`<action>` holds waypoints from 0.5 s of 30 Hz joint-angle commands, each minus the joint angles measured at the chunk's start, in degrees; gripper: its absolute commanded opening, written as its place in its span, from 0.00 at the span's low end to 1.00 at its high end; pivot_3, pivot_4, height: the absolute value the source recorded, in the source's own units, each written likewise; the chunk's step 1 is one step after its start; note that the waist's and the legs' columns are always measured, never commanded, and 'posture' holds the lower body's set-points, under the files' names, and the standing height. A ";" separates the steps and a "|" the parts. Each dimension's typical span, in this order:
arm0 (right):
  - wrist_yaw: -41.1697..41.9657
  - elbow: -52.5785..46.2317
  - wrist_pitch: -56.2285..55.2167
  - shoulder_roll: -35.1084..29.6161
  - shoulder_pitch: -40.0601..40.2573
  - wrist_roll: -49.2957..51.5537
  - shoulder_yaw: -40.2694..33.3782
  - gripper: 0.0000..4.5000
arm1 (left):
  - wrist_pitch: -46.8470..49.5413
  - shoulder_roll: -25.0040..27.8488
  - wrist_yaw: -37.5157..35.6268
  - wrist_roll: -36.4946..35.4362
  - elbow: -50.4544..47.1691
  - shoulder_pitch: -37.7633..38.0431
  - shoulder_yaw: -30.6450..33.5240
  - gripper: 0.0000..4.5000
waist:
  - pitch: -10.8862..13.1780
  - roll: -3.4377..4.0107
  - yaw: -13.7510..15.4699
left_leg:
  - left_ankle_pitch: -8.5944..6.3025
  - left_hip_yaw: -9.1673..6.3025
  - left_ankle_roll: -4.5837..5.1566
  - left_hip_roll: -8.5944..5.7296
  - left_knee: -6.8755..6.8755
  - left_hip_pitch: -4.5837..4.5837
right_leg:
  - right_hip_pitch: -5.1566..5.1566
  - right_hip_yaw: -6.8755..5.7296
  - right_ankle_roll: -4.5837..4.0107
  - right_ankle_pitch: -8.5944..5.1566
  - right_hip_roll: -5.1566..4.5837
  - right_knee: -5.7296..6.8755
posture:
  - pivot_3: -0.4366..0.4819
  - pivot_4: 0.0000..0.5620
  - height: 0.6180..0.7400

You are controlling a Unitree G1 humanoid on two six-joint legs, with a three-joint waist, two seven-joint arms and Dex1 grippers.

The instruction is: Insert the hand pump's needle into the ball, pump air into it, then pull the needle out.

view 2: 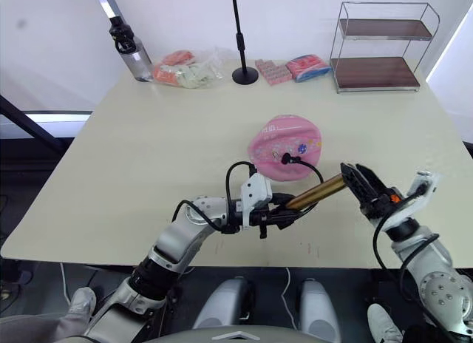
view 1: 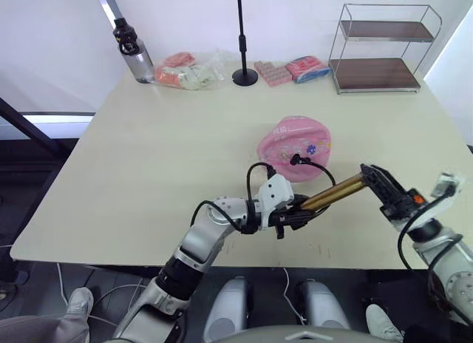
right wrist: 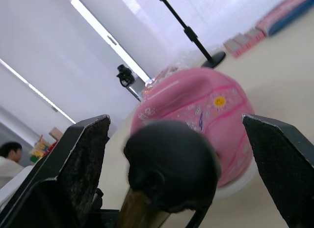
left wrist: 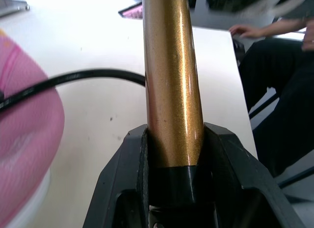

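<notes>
Left tool clamps the hand pump beside the ball; right tool gapes around its handle.

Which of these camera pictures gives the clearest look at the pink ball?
The right eye view: the whole ball lies on the table with the black hose reaching its top. The left eye view shows much the same. The right wrist view shows it behind the pump's handle; the left wrist view catches only its edge.
</notes>
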 commanded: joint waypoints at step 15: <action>-8.76 -3.91 1.52 2.16 -3.07 13.40 0.33 1.00 | -2.18 -1.05 0.18 0.68 1.14 -0.31 0.46 0.25 | 0.00 0.00 -0.25 | 0.00 -0.01 0.01 0.02 -0.01 0.00 | -0.01 0.01 0.09 0.04 0.09 0.00 | 0.48 0.27 1.00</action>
